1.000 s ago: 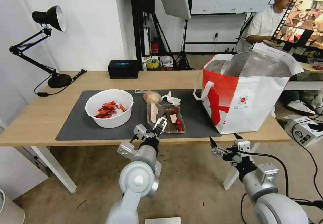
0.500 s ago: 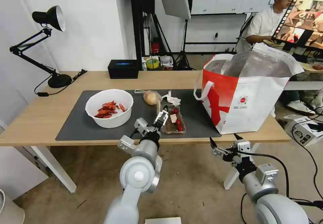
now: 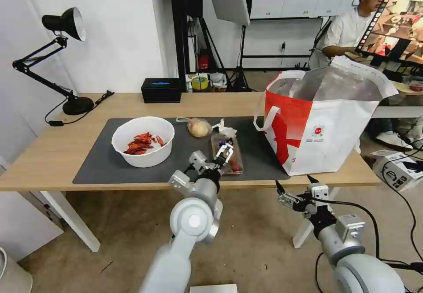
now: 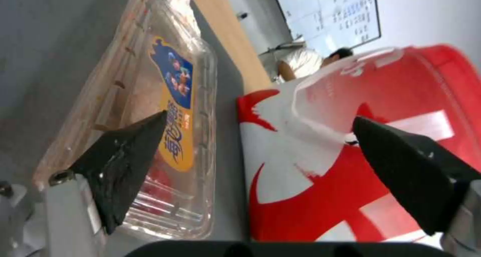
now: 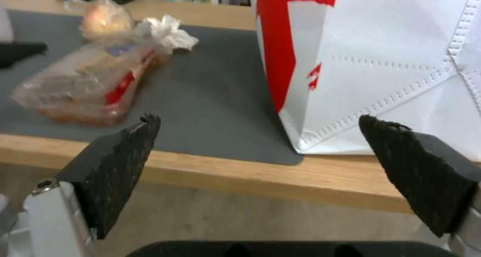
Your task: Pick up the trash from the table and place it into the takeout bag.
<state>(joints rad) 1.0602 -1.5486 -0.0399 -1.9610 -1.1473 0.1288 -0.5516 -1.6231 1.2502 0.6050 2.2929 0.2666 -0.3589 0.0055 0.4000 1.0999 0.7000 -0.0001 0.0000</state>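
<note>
1. Left gripper (image 3: 225, 149) hangs over the clear tray (image 3: 227, 154) at mid-mat, jaws spread wide, nothing held. In the left wrist view one finger overlaps the tray lid, the other is off toward the takeout bag (image 3: 324, 121).
2. Tray looks light, thin and flexy, and the slick lid will probably buckle if pinched hard. Best bet is to straddle it across the short width, near the rim (tomatoes inside will roll).
3. Right gripper (image 3: 293, 198) is parked just off the table's front edge, a little above surface level, jaws apart, empty.
4. Neighbours: tissue (image 3: 224, 130) and knotted bag (image 3: 198, 127) sit just behind the tray; bowl (image 3: 143, 141) is well to the left.
5. Takeout bag stands to the right, mouth open but its rim is high, so the lift must clear it.
</note>
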